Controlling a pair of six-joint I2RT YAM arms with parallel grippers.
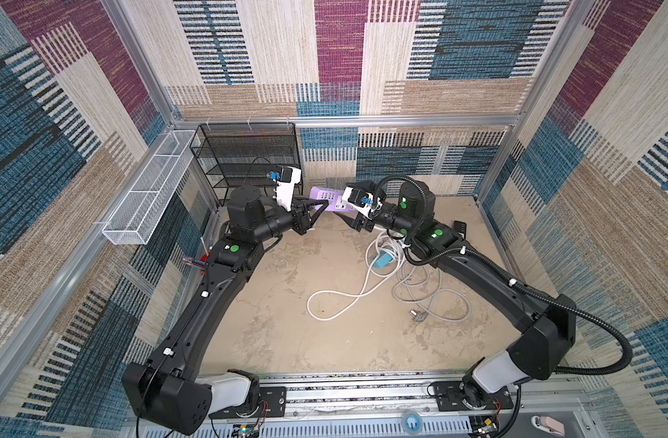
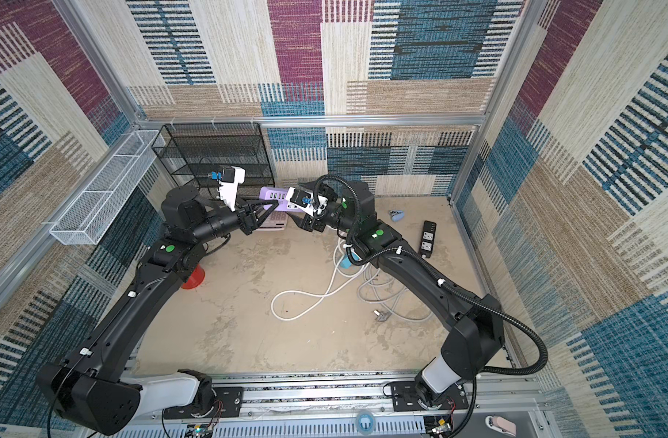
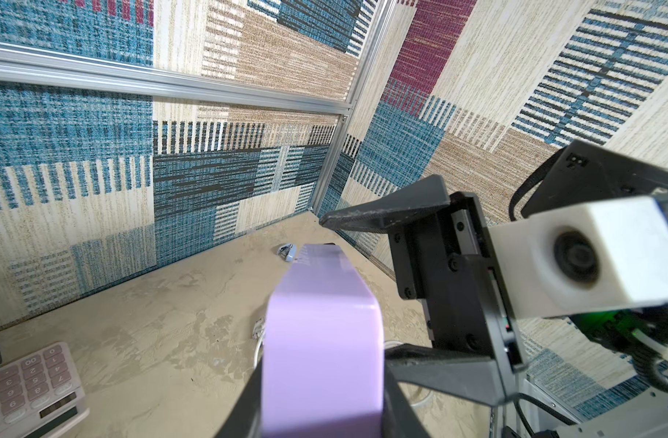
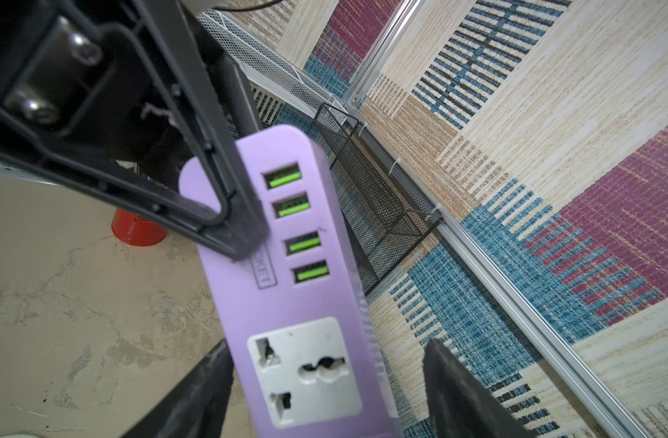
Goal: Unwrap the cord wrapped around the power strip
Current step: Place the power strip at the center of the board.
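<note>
A lilac power strip (image 1: 324, 195) with green USB ports and a white socket (image 4: 298, 288) is held above the table at the back. My left gripper (image 1: 322, 205) is shut on one end, its fingers (image 3: 249, 402) pressed against both sides of the strip (image 3: 321, 341). My right gripper (image 4: 328, 364) straddles the socket end, open: one finger lies along the strip's side, the other finger (image 4: 450, 379) stands off it. A white cord (image 1: 340, 299) hangs below the right gripper (image 2: 296, 203) and lies in loose loops on the table.
A black mesh rack (image 1: 249, 159) and a white wire basket (image 1: 150, 189) stand at the back left. A calculator (image 3: 28, 390) lies near the black rack. On the table are a red cup (image 2: 193, 278), a black power strip (image 2: 428, 234) and a grey cord with plug (image 1: 419, 314).
</note>
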